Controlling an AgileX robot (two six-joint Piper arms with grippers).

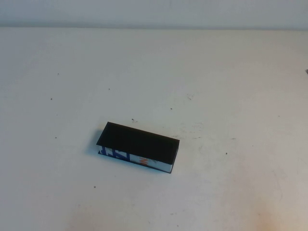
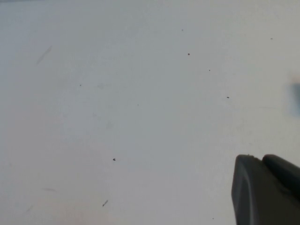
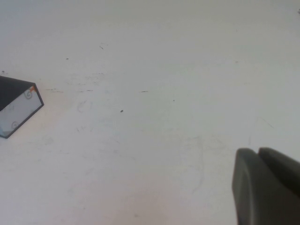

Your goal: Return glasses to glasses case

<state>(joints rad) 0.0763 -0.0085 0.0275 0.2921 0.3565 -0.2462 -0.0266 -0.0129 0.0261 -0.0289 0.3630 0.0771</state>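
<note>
The glasses case is a black rectangular box with its flat lid down, lying left of the table's middle in the high view. Its near side is printed in blue, white and orange. One end of it shows in the right wrist view. The glasses are not in view in any frame. Neither arm shows in the high view. My left gripper hangs over bare table, its two dark fingers together and holding nothing. My right gripper is also shut and empty, over bare table well away from the case.
The white table carries small dark specks and faint scuff marks. Its far edge runs along the top of the high view. A blurred dark patch sits at the edge of the left wrist view.
</note>
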